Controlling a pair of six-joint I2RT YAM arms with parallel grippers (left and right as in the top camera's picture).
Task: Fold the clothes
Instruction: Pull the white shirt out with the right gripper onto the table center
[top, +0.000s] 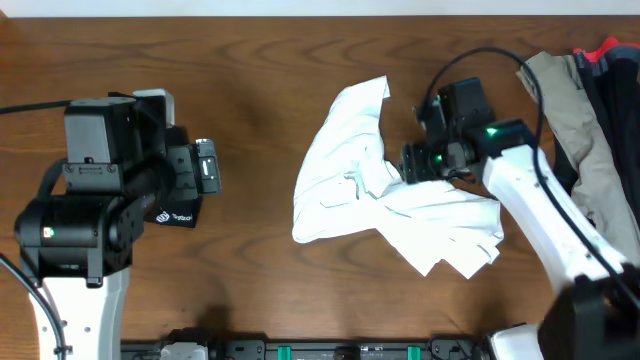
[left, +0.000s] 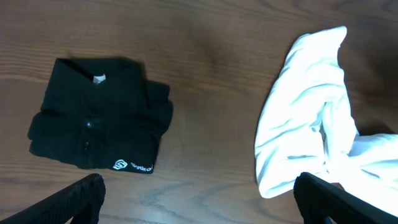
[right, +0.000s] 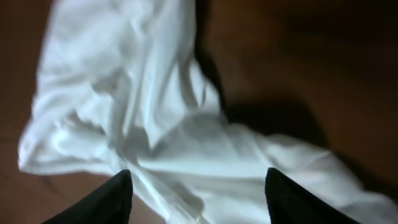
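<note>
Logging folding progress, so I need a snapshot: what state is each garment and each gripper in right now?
white T-shirt: crumpled and unfolded, in the middle of the table.
black shirt: neatly folded, lying flat.
heap of garments: unfolded, piled at the right edge.
left gripper: open, empty, above bare wood.
right gripper: open, over the white T-shirt.

Table (top: 250, 60) w/ white tee (top: 345, 180), folded blk shirt (left: 99, 118), pile (top: 600, 170).
</note>
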